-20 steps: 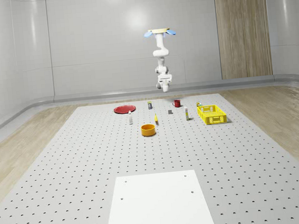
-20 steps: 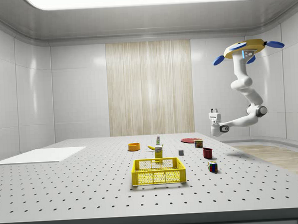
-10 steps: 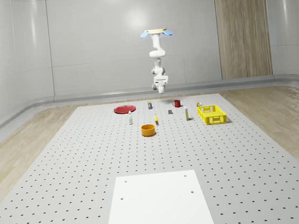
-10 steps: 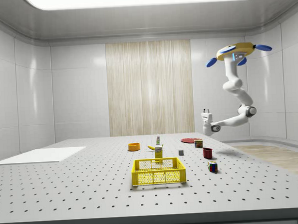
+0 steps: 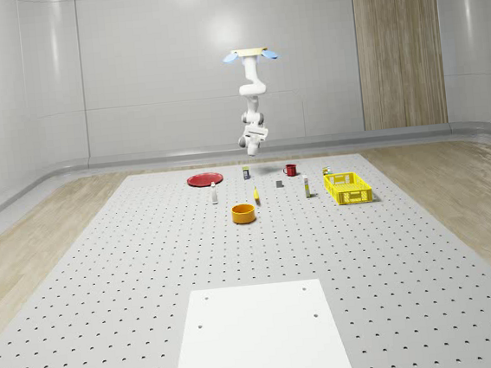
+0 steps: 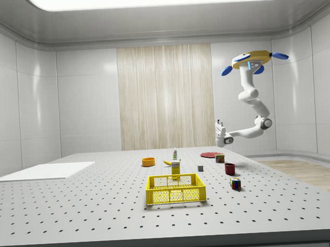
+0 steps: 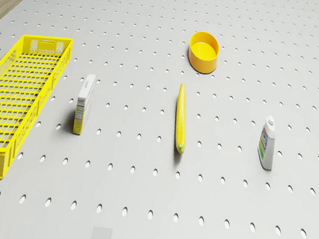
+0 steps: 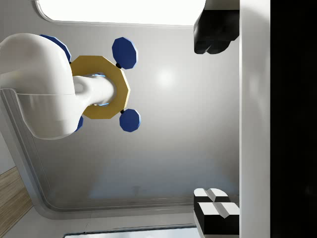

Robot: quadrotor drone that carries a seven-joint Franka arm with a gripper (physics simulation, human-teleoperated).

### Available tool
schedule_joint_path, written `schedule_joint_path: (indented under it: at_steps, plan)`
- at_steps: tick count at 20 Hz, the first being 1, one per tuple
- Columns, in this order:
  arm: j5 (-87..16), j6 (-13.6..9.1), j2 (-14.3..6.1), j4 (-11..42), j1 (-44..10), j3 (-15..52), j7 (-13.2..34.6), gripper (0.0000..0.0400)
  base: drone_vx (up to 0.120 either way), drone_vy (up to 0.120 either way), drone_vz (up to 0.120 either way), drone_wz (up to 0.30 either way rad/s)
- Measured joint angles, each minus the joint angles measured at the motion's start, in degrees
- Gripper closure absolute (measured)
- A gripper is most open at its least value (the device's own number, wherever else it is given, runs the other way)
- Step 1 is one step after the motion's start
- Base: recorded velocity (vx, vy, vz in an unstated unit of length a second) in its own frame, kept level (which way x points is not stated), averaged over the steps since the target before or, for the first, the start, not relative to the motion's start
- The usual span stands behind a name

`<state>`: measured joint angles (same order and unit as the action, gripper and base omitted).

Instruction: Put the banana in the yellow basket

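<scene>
The banana (image 7: 180, 117) lies flat on the perforated table, between an orange bowl and a white bottle; I also see the banana (image 5: 256, 197) from above. The yellow basket (image 7: 47, 39) stands beside it with a small box in between, and the basket (image 5: 347, 186) sits at the whole-scene view's right. My drone (image 5: 248, 55) hovers high over the table's far end. The arm hangs below it, and the gripper (image 6: 219, 124) points upward, far above the banana. In the wrist view the gripper (image 8: 214, 120) is open, fingers wide apart with nothing between.
An orange bowl (image 7: 204, 51), a white bottle (image 7: 267, 143) and a small box (image 7: 83, 103) stand around the banana. A red plate (image 5: 203, 179) and a red mug (image 5: 290, 170) sit at the far end. A colour cube (image 6: 235, 183) lies near the basket. A white sheet (image 5: 260, 335) covers the near end.
The drone with its arm has shifted toward the whole-scene view's left and the side view's left, nearer over the table. The things on the table have not moved.
</scene>
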<state>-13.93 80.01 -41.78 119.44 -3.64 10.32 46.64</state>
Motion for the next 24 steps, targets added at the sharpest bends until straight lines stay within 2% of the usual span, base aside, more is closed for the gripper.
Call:
schedule_joint_path:
  at_steps: [3, 6, 10, 12, 15, 17, 21, 24]
  plan:
    - [-8.9, 0.4, -0.6, 2.2, -2.0, 6.2, 1.3, 0.0000, 0.120, -0.120, 0.000, 0.000]
    - [-22.1, 1.1, -1.7, 7.2, -5.1, 15.0, 3.7, 0.0000, 0.120, -0.120, 0.000, 0.000]
    - [-46.4, 1.8, -4.5, 19.9, -11.8, 29.5, 9.8, 0.0000, 0.120, -0.120, 0.000, 0.000]
    - [-59.5, 1.2, -6.2, 27.5, -16.5, 36.4, 14.4, 0.0000, 0.120, -0.020, -0.080, 0.000]
    - [-76.4, -1.7, -8.6, 36.8, -25.3, 44.9, 22.1, 0.0000, 0.120, 0.000, -0.120, 0.000]
    - [-84.6, -4.5, -10.1, 40.7, -31.6, 49.2, 26.9, 0.0000, 0.120, 0.000, -0.120, 0.000]
    - [-94.3, -9.3, -12.9, 44.7, -42.0, 55.0, 34.1, 0.0000, 0.120, -0.090, -0.120, 0.000]
    - [-97.5, -11.6, -14.7, 45.8, -47.3, 57.6, 37.5, 0.0000, 0.120, -0.120, -0.120, 0.000]
